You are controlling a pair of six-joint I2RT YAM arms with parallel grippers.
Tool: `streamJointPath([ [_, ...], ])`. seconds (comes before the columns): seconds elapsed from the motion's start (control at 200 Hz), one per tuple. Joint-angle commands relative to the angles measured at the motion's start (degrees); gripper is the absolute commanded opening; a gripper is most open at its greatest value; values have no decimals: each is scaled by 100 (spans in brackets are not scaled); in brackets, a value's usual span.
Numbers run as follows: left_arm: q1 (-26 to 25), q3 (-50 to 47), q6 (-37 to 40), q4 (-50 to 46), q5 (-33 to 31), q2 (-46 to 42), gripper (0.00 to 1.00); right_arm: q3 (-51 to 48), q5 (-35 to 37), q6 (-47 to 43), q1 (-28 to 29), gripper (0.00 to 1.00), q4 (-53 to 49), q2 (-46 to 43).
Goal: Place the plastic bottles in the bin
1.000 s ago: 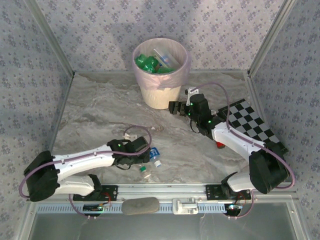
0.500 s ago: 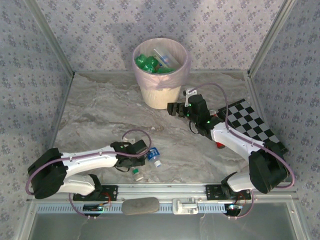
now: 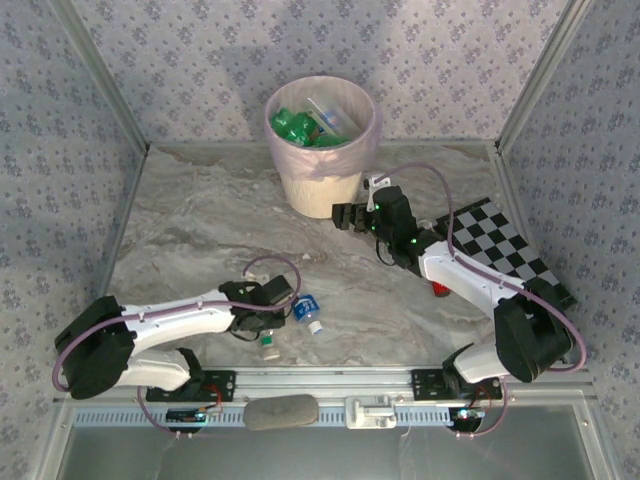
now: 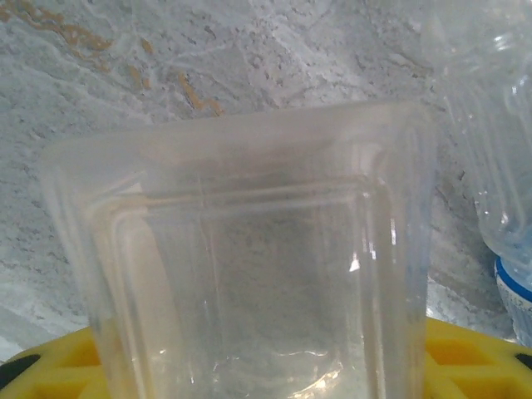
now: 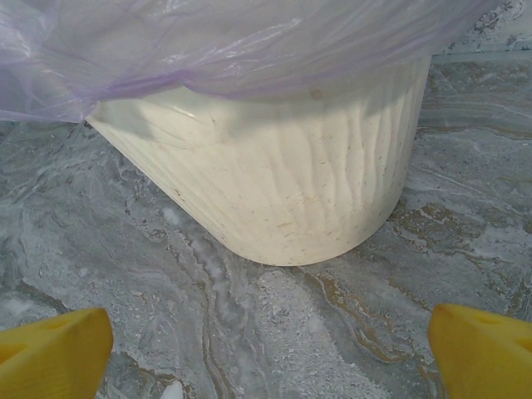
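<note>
A small clear plastic bottle [image 4: 249,249] with a white cap [image 3: 268,350] lies at the table's near edge. My left gripper [image 3: 266,328] is shut on it, a yellow finger [image 4: 461,357] against each side. A second clear bottle with a blue label [image 3: 307,311] lies just to its right, and its side shows in the left wrist view [image 4: 499,166]. The cream bin [image 3: 320,150] with its pink bag stands at the back and holds green and clear bottles. My right gripper [image 3: 343,216] hangs open, nothing between its fingers, raised beside the bin.
A small red object [image 3: 439,290] peeks out from under the right forearm. A black-and-white checkered board [image 3: 505,245] lies at the right. Patterned walls close in the table on three sides. Open marble lies between the two arms.
My left gripper's jaws have closed around the clear bottle, and the bottle's cap end has swung left. The right gripper has crept a little left towards the bin's base.
</note>
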Motion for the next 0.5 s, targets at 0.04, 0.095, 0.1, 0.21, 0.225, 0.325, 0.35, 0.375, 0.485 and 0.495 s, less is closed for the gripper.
streamJointPath([
  [0.04,366,4,192,-104,-185,-232,52,201,26,-87,35,99,-142,60],
  [0.095,576,55,313,-128,-301,-384,52,199,23,-85,35,99,-155,57],
  [0.1,599,63,324,-129,-315,-401,52,200,22,-85,40,99,-158,57],
  [0.21,1085,196,537,-70,-647,-809,52,159,1,-72,40,99,-169,57],
  [0.225,1138,212,559,-49,-698,-872,52,160,-1,-61,37,99,-170,57],
  [0.325,1521,289,685,159,-1176,-1298,52,110,-40,-16,36,99,-161,57],
  [0.35,1597,307,686,202,-1324,-1407,52,99,-53,0,36,99,-148,67],
  [0.375,1670,315,691,262,-1473,-1519,52,86,-70,11,38,99,-145,66],
  [0.485,2010,201,830,842,-1895,-1990,52,33,-91,47,47,99,-115,85],
  [0.495,2045,185,859,929,-1906,-2025,52,31,-88,47,45,99,-108,84],
])
